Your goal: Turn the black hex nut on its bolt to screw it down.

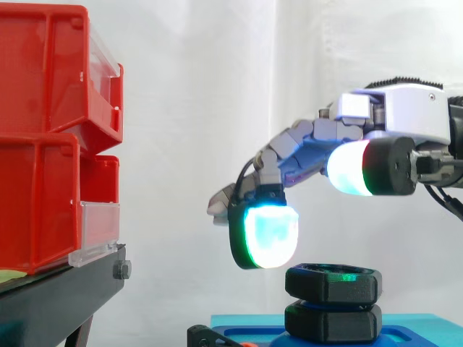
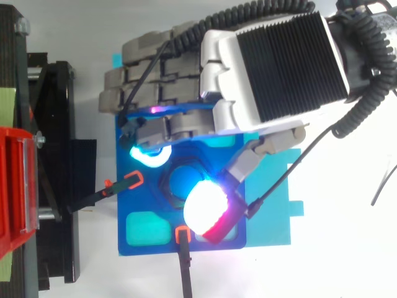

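Observation:
The black hex nut (image 1: 333,283) sits high on its bolt, above a second black hex piece (image 1: 333,322) that rests on the blue fixture plate (image 1: 412,331). From above, the nut (image 2: 166,187) rings a blue centre. My hand (image 1: 405,116) hovers over it, open, with relaxed, slightly bent fingers holding nothing. A cyan-glowing fingertip (image 1: 265,235) hangs just left of the nut and slightly above it. The thumb pad (image 1: 354,168) stays well above the nut. In the top view the hand (image 2: 273,68) straddles the nut, fingertip (image 2: 149,156) on one side and thumb pad (image 2: 208,208) on the other.
Red bins (image 1: 43,144) are stacked on a black stand (image 1: 58,296) at the left. The blue plate (image 2: 139,205) lies on a teal sheet (image 2: 273,211). Two black clamps with orange tips (image 2: 132,180) (image 2: 182,234) hold the plate's left and front edges.

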You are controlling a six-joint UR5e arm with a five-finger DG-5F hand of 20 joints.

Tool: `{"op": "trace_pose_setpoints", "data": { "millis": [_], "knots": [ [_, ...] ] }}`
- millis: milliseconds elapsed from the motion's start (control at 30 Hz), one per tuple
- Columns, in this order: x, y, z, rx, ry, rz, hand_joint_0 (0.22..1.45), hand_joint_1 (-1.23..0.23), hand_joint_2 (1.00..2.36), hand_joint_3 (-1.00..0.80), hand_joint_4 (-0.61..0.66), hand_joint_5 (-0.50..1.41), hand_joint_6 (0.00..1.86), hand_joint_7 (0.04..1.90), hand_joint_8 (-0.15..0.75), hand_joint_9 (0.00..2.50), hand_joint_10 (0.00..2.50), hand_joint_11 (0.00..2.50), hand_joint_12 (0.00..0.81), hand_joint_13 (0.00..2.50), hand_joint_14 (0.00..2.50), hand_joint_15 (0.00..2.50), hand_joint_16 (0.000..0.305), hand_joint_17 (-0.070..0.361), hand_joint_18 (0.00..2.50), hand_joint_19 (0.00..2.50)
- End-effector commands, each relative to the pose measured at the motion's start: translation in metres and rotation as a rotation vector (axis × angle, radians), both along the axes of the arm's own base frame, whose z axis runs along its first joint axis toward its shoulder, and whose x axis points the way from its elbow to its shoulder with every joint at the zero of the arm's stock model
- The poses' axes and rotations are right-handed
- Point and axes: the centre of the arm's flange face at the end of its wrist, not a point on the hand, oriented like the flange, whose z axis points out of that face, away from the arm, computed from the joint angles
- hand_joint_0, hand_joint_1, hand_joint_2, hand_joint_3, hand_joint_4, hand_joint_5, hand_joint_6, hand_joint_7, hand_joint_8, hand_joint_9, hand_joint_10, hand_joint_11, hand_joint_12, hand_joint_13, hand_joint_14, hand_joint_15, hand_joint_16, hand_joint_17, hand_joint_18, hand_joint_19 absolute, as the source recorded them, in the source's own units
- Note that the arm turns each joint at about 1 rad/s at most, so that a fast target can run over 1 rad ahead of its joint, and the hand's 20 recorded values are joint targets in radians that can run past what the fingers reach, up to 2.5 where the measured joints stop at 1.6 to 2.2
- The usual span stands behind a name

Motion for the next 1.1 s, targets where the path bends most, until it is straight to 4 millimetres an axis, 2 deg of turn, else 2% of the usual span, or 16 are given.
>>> {"op": "trace_pose_setpoints", "data": {
  "millis": [0, 433, 867, 1000, 1033, 1067],
  "knots": [
    [0.007, 0.012, 0.011, 0.001, -0.023, 0.004, 0.51, -0.25, 1.0, -0.5, 0.28, -0.13, 0.83, 0.91, 0.309, 0.53, 0.0, 0.19, 0.373, 0.58, 0.0, 0.12, 0.051, 0.115, 0.51, 0.23],
    [0.014, 0.049, 0.009, 0.005, -0.012, -0.022, 0.51, -0.25, 1.0, -0.5, 0.28, -0.13, 0.82, 0.92, 0.311, 0.54, 0.0, 0.19, 0.372, 0.58, 0.0, 0.12, 0.051, 0.115, 0.51, 0.22],
    [0.014, 0.064, 0.007, 0.0, 0.019, -0.033, 0.51, -0.25, 1.0, -0.5, 0.28, -0.13, 0.81, 0.92, 0.311, 0.54, 0.0, 0.19, 0.372, 0.58, 0.0, 0.12, 0.051, 0.115, 0.51, 0.22],
    [0.012, 0.065, 0.004, -0.003, 0.033, -0.035, 0.51, -0.25, 1.0, -0.5, 0.28, -0.12, 0.8, 0.95, 0.312, 0.55, 0.0, 0.19, 0.372, 0.58, 0.0, 0.12, 0.051, 0.115, 0.51, 0.23],
    [0.009, 0.065, -0.005, -0.004, 0.047, -0.035, 0.51, -0.25, 1.0, -0.5, 0.28, -0.12, 0.79, 0.94, 0.313, 0.55, 0.0, 0.18, 0.372, 0.58, 0.0, 0.12, 0.051, 0.115, 0.51, 0.23],
    [0.009, 0.065, -0.005, -0.004, 0.047, -0.035, 0.51, -0.25, 1.0, -0.5, 0.28, -0.12, 0.79, 0.95, 0.313, 0.55, 0.0, 0.19, 0.372, 0.58, 0.0, 0.12, 0.051, 0.115, 0.51, 0.23]
  ]
}}
